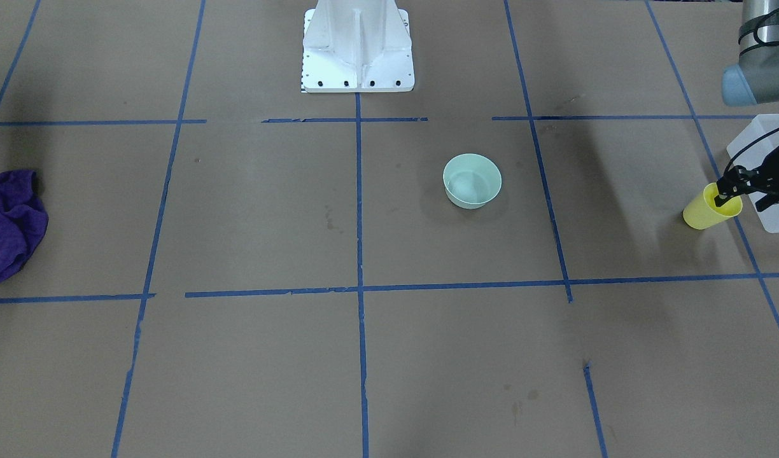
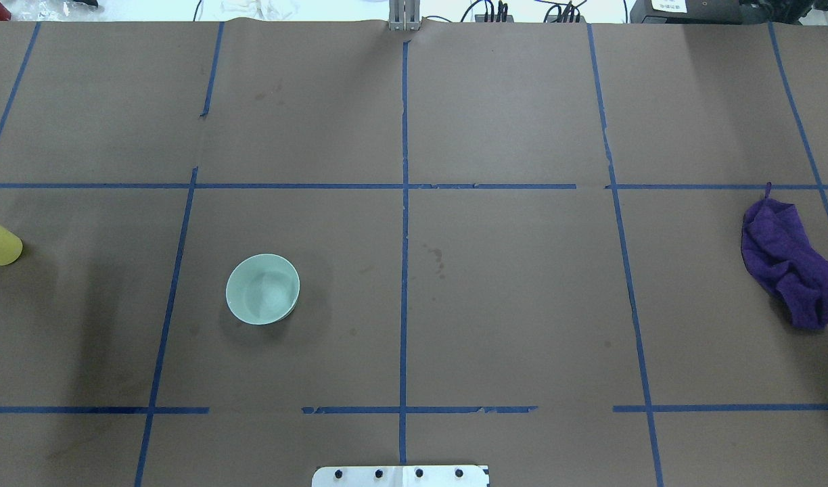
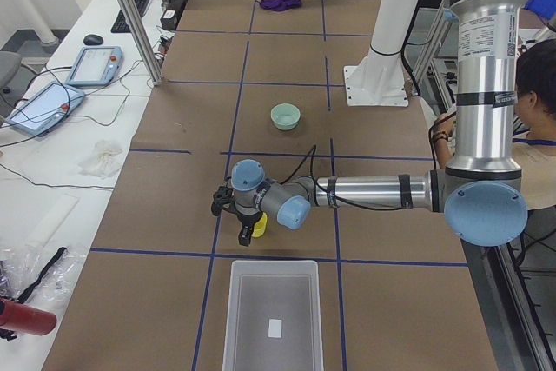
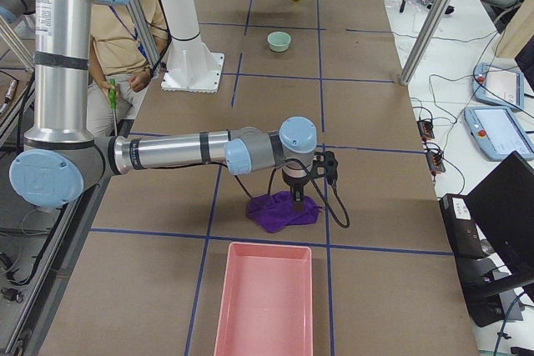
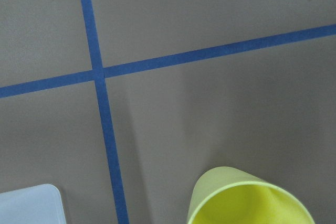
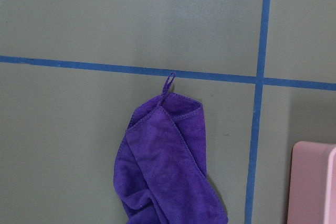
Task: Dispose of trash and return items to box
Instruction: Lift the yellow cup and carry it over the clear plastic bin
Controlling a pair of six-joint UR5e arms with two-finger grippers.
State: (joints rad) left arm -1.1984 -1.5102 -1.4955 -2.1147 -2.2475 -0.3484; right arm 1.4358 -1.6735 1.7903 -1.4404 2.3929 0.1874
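The yellow cup (image 1: 708,210) stands beside the frosted white box (image 1: 771,213) at the table's end. My left gripper (image 1: 724,194) is closing on the cup's rim, one finger inside. The cup's mouth fills the bottom of the left wrist view (image 5: 247,200), with a corner of the box (image 5: 29,205) at lower left. The mint-green bowl (image 1: 472,181) stands upright and alone near the table's middle (image 2: 262,289). My right gripper (image 4: 298,203) hangs just over a purple cloth (image 4: 279,213); it is open.
The purple cloth (image 2: 789,270) lies crumpled at the far end of the table, next to a pink tray (image 4: 265,302). The white robot base (image 1: 357,57) stands at the table's edge. An operator (image 4: 133,31) sits behind the base.
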